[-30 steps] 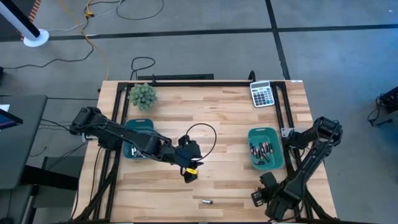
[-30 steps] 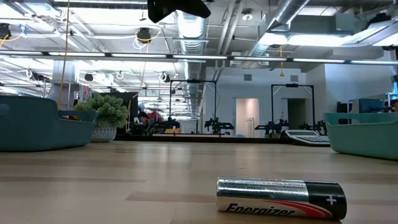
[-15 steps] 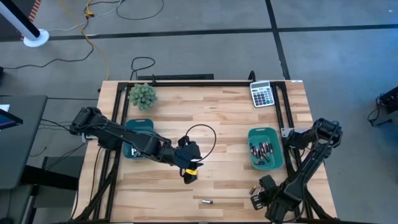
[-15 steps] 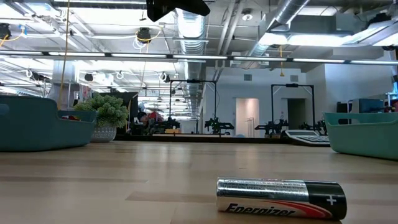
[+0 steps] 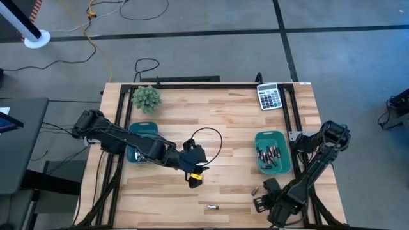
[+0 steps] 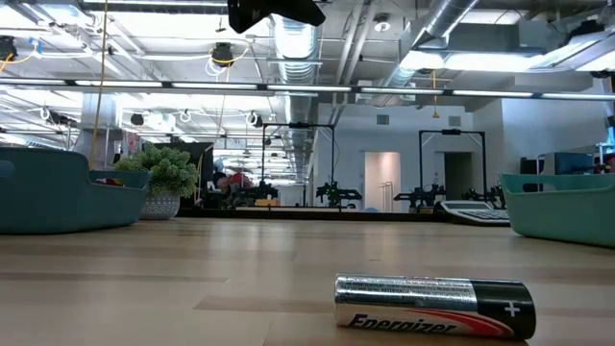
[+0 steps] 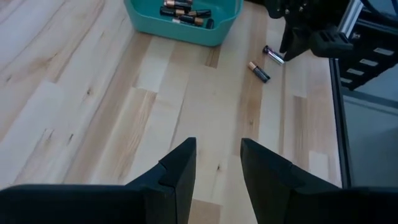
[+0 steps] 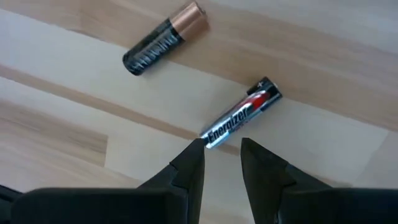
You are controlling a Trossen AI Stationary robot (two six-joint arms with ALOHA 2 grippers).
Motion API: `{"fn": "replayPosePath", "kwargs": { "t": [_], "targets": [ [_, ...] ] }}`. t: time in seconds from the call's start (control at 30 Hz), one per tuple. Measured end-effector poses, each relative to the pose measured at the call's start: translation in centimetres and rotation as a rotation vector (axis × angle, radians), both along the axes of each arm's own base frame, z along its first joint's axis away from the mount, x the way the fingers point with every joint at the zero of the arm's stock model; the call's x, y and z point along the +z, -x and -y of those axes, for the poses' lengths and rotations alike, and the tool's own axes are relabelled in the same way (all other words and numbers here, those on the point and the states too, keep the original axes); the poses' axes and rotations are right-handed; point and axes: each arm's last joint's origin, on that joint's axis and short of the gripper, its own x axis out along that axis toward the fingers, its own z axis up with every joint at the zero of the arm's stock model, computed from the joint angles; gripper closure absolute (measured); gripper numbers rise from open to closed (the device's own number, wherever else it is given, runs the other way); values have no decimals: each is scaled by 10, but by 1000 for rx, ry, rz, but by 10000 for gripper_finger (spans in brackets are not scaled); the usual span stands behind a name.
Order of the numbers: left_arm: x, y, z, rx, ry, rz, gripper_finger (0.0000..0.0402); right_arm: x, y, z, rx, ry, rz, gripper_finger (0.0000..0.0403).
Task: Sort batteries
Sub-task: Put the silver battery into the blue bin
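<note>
My right gripper (image 8: pixel 221 155) hangs open near the table's near right corner, pointing down. Its fingertips stand just over the silver end of a silver-and-black battery (image 8: pixel 244 114) lying flat on the wood. A black battery with a copper end (image 8: pixel 164 38) lies beside it. Both batteries (image 7: pixel 258 71) also show in the left wrist view, beside the right gripper (image 7: pixel 292 46). A third battery (image 5: pixel 211 207) lies alone near the front edge. My left gripper (image 7: pixel 217 165) waits open above mid-table, empty.
A teal bin (image 5: pixel 273 167) at the right holds several batteries. A second teal bin (image 5: pixel 142 131) sits at the left under my left arm. A grey calculator (image 5: pixel 269 96) and a small plant (image 5: pixel 146 98) stand along the far edge.
My right gripper has shifted slightly toward the table's left edge, uncovering a battery beside it in the high view. The batteries lie where they were.
</note>
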Motion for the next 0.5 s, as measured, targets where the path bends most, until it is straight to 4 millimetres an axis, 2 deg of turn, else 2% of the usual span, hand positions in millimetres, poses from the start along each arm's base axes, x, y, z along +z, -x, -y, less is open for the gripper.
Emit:
{"fn": "replayPosePath", "kwargs": {
  "t": [0.3, 0.5],
  "targets": [
    [0, -1, -2, -31, -47, -2, 278, -3, -8, 7, -57, 20, -18, 282],
    [0, -1, -2, -51, -75, -8, 278, -17, -14, 6, -71, 14, -81, 282]
  ]
}}
